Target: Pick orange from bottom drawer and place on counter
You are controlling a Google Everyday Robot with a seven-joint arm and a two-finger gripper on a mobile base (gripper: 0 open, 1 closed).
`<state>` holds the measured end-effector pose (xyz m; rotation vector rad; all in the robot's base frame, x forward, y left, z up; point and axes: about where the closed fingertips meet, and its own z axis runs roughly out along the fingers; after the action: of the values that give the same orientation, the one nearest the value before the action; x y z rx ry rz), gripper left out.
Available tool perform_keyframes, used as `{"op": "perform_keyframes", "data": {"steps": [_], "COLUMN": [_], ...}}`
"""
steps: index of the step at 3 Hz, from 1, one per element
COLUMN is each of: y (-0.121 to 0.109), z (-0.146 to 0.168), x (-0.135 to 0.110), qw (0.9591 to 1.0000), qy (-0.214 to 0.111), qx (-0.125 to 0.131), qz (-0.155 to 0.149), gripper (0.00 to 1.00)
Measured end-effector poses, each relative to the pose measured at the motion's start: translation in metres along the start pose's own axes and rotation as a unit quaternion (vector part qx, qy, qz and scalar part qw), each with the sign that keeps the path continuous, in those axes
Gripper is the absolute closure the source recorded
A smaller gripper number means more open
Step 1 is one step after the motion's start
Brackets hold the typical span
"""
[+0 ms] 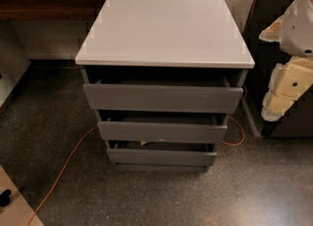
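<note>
The grey drawer cabinet stands in the middle of the camera view. Its white counter is bare. The bottom drawer is the lowest of three grey fronts and is pulled out only slightly, like the two above it. The orange is hidden; only a small pale scrap shows in the dark gap above the bottom front. My gripper hangs at the right edge of the view as cream-coloured blocks under a white arm shell. It is level with the top drawer and well to the right of the cabinet, touching nothing.
An orange cable runs across the speckled floor from the lower left to the cabinet and loops out at its right side. A dark cabinet stands close behind my arm. A dark wooden ledge crosses the back wall.
</note>
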<state>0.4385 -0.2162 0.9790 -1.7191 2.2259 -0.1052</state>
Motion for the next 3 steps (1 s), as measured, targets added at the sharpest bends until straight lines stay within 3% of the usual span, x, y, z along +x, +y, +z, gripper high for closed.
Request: {"op": "perform_keyframes", "data": {"steps": [1, 2, 3], "y": [0.0, 0.009, 0.024], "z": [0.0, 0.035, 0.064], "x": [0.0, -0.02, -0.043], "qw": [1.0, 0.9989, 0.9945], "qy": [0.0, -0.043, -0.099], "qx": [0.0, -0.007, -0.021], "qz": [0.0, -0.017, -0.027], "gripper": [0.0, 0.0, 0.0]}}
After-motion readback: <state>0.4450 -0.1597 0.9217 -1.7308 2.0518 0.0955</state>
